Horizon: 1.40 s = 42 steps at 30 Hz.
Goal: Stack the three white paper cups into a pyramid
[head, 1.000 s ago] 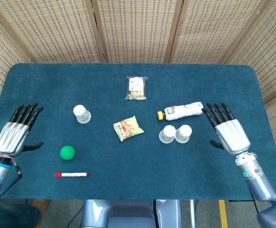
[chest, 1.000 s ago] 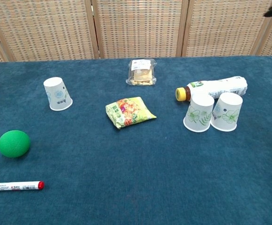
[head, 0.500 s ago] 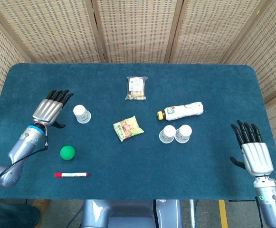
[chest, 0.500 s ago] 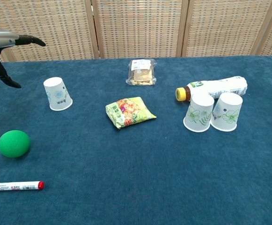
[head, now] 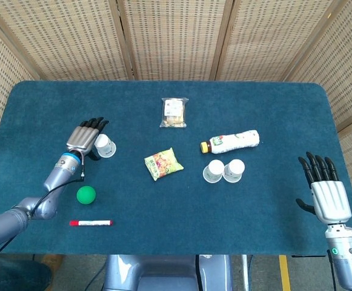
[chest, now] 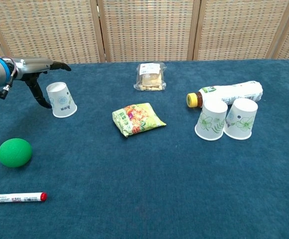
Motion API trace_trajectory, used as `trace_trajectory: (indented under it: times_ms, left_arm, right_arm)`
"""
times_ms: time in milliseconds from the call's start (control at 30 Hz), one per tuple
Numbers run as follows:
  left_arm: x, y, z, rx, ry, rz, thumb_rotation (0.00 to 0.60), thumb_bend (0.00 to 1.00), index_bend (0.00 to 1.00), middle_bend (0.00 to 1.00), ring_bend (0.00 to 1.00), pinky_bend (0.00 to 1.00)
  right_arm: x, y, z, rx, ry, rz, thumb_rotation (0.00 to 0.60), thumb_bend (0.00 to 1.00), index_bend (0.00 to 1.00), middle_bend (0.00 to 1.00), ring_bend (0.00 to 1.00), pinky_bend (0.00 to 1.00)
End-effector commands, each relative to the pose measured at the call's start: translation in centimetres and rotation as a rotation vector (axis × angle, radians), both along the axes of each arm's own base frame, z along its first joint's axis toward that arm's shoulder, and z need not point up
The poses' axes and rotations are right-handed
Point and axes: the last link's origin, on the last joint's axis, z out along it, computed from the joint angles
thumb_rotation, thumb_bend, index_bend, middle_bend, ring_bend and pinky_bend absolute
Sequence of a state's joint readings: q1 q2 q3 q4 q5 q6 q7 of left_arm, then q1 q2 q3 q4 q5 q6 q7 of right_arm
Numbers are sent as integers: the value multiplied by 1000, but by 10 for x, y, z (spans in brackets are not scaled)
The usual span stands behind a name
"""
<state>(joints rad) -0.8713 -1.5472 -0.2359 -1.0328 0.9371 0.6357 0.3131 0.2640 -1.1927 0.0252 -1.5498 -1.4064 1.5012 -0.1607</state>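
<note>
Desk (head: 272, 109) surface is a dark blue carpet-like cloth, backed by woven rattan screen panels (head: 176, 36).

Left hand (head: 86, 138) sits just beside the lone inverted white paper cup (head: 104, 145) on the left part of the desk. Its black fingers (head: 97, 123) are spread, extended over the cup, with the thumb low beside the cup wall in the chest view; whether they touch the cup cannot be told. The cup carries a small bluish print that cannot be read.

Right hand (head: 327, 195) is at the desk's right edge, well apart from all items, fingers spread and holding nothing.

Two further inverted white paper cups stand side by side, touching or nearly so, right of centre: a floral-print cup (chest: 211, 119) on the left and another floral-print cup (chest: 240, 118) on the right. Print on both is illegible.

Just behind them lies a white plastic bottle with a yellow cap (chest: 227, 93) on its side; its green label text is too small to read.

Other items:
- yellow-green snack packet (head: 163, 163), centre
- clear bag of biscuits (head: 174, 113), behind it
- green ball (head: 86, 194)
- red-capped white marker (head: 91, 223), near the front edge
</note>
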Motion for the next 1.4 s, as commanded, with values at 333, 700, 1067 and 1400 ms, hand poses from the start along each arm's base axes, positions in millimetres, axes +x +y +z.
trace_trajectory:
  times_ms: [333, 700, 1067, 1400]
  left_arm:
    - [16, 9, -11, 76, 18, -37, 600, 196, 579, 414, 425, 454]
    - [64, -24, 26, 53, -145, -225, 600, 195, 588, 431, 444, 471]
    - [136, -119, -23, -285, -204, -653, 600, 193, 584, 432, 444, 471]
    - [175, -137, -88, -416, -178, -757, 600, 192, 587, 432, 443, 471]
  right_arm:
    - [-1, -1, 3, -14, -6, -5, 600, 0, 0, 0, 0, 0]
    - [1, 1, 7, -19, -27, 4, 600, 0, 0, 0, 0, 0]
    - [3, 1, 10, -23, -37, 5, 600, 0, 0, 0, 0, 0]
    - [1, 1, 11, -23, -37, 1, 600, 0, 0, 0, 0, 0]
